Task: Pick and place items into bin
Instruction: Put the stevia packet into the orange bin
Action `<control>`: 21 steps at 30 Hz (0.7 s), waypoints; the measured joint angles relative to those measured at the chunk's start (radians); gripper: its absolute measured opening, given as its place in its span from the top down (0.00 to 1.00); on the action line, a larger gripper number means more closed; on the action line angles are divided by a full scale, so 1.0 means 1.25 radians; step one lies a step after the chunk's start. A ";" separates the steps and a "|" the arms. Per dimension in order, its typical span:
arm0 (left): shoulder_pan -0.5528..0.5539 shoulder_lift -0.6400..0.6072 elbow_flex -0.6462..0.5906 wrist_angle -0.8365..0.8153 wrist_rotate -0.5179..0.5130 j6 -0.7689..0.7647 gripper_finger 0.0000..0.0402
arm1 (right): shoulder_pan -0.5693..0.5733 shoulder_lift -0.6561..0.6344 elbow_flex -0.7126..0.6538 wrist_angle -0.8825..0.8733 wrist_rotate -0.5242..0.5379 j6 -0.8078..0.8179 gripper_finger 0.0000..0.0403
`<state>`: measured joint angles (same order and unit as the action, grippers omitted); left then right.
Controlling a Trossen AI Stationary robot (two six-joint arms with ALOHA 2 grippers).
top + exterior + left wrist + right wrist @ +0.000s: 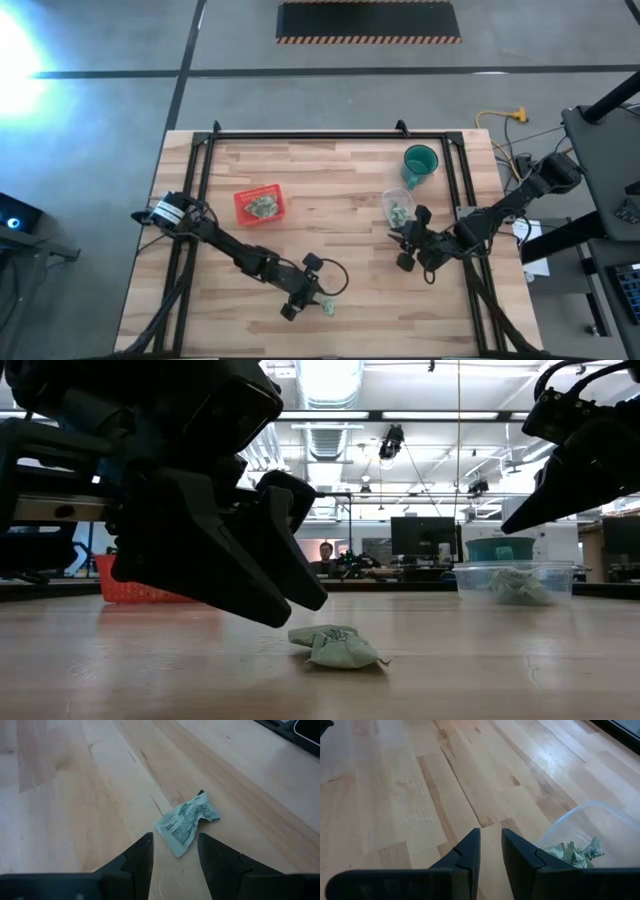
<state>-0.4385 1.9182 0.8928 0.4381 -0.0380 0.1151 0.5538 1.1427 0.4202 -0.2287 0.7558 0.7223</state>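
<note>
From where I stand, the move to come hangs on 1 loose wrapper (187,822) lying on the wooden surface (330,200) just ahead of the left gripper (175,851), near the surface's front edge. In the left wrist view the 2 dark fingers (137,860) stand apart with nothing between them, and the crumpled green-and-white piece sits just beyond their tips, its long axis running slantwise across the gap rather than straight along it, so I judge a short advance, perhaps with a small twist, would be needed to straddle it. The left arm is plainly the nearer one; the right gripper (412,248) hangs well apart, just beside the clear tub (398,207) that holds several more wrappers, its fingers (465,857) nearly together with only a narrow slit and nothing in it. The red bin (259,205) sits farther back on the left arm's side with a few pieces already inside, and a teal cup (420,163) stands behind the tub. The low view adds what the overhead one cannot: the left fingers are tilted down and clear of the surface, above and just beside the wrapper, not touching it. The overhead view alone shows how far bin and wrapper lie apart.
</note>
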 joint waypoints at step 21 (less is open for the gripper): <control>0.012 0.070 0.077 -0.058 0.012 -0.003 0.69 | 0.000 0.000 -0.007 0.002 -0.004 0.006 0.83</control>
<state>-0.4233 2.0064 0.9895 0.3660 -0.0235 0.1108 0.5541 1.1427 0.4110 -0.2265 0.7506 0.7304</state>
